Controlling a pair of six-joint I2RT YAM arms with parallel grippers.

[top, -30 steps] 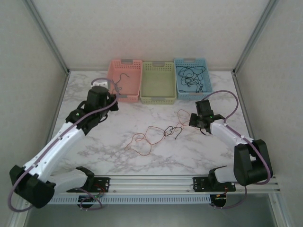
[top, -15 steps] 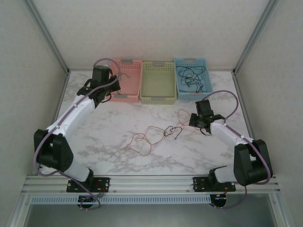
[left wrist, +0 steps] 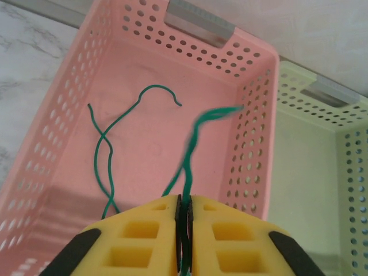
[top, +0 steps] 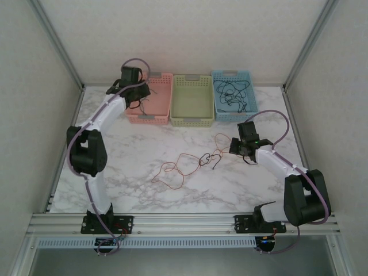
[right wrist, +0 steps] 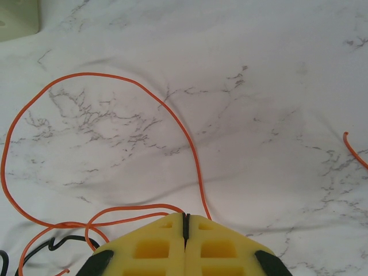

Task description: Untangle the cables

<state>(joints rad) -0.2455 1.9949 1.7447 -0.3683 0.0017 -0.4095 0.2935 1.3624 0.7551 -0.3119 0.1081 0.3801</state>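
A: Two arms, go. Edges, room?
B: Frame rail (top: pixel 184 221) at 6 o'clock. There's bare marble table (top: pixel 126 172) between it and the cables (top: pixel 190 164), and more open marble at 9 o'clock of the tangle. Walls hem both flanks.

A: Right side?
B: The right gripper (top: pixel 234 149) is at the tangle's 2 o'clock end, touching it. Its pads (right wrist: pixel 155 247) are pressed together. The orange cable (right wrist: pixel 86 73) loops out toward 11 o'clock and runs back to the pad tips. Can't tell if it's nipped.

A: Left?
B: The left gripper (top: pixel 138 100) is far out at 11 o'clock, over the pink basket (top: pixel 150 119), well apart from the tangle. Its pads (left wrist: pixel 138 236) are nearly closed, pinching a green cable (left wrist: pixel 190 152) that's blurred and rises toward 1 o'clock. Other green strands (left wrist: pixel 103 144) lie on the basket floor, at 10 o'clock of the pads.

A: Far edge?
B: The green basket (top: pixel 192 121) touches the pink one at its 3 o'clock. The blue basket (top: pixel 230 115) is next along and holds black cables (top: pixel 230 92).
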